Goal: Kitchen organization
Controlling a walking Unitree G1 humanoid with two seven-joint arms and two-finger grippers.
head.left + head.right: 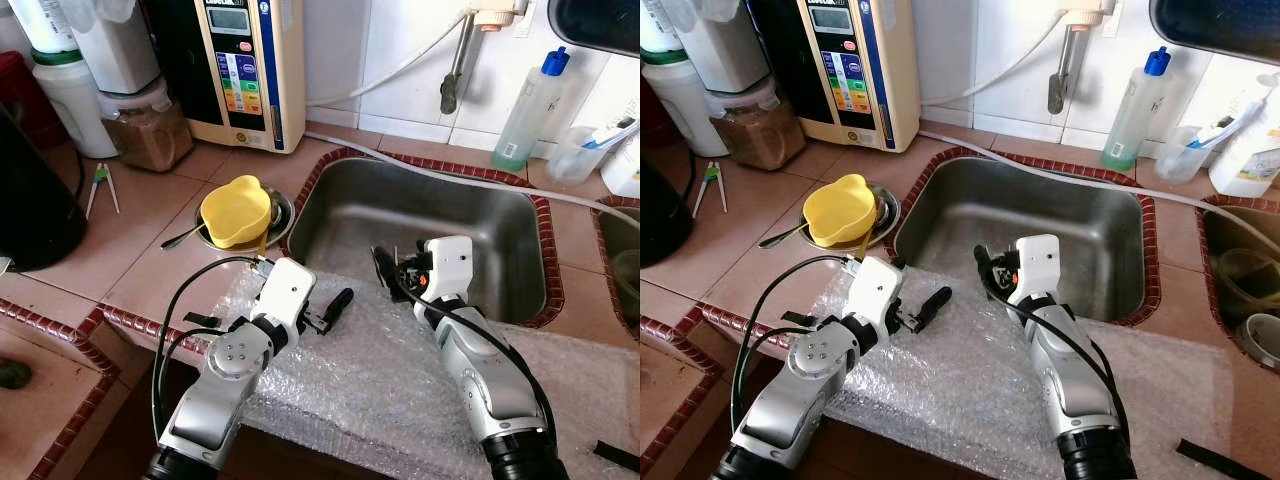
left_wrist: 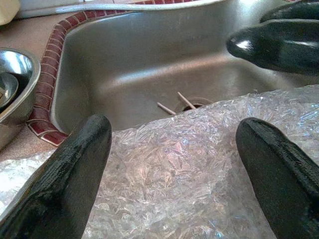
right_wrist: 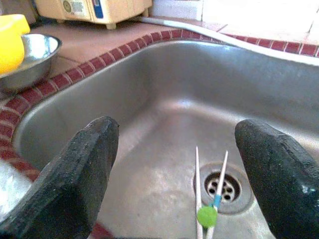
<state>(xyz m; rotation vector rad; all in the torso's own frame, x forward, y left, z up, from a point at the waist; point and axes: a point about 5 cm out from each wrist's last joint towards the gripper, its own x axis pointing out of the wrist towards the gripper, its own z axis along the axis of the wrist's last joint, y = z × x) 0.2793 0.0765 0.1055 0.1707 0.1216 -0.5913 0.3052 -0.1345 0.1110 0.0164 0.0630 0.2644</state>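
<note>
Right pincer [image 3: 174, 164] gapes wide and empty over the sink; one pair of chopsticks [image 3: 209, 199] lies at the drain. Left pincer [image 2: 174, 164], also wide and empty, hovers above bubble wrap [image 1: 370, 380] on the bench's front edge.

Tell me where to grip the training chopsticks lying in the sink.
Grip the training chopsticks across both sticks just beyond the green connector, coming straight down with the right gripper. They lie flat over the drain, nearly parallel, so open fingers can straddle them.

sink [image 1: 335, 215]: 1 | training chopsticks pairs [image 3: 208, 199] [image 1: 102, 183]: 2 | yellow bowl [image 1: 235, 210]: 1 | steel bowl [image 1: 279, 213]: 1 | spray bottle [image 1: 530, 110]: 1
</note>
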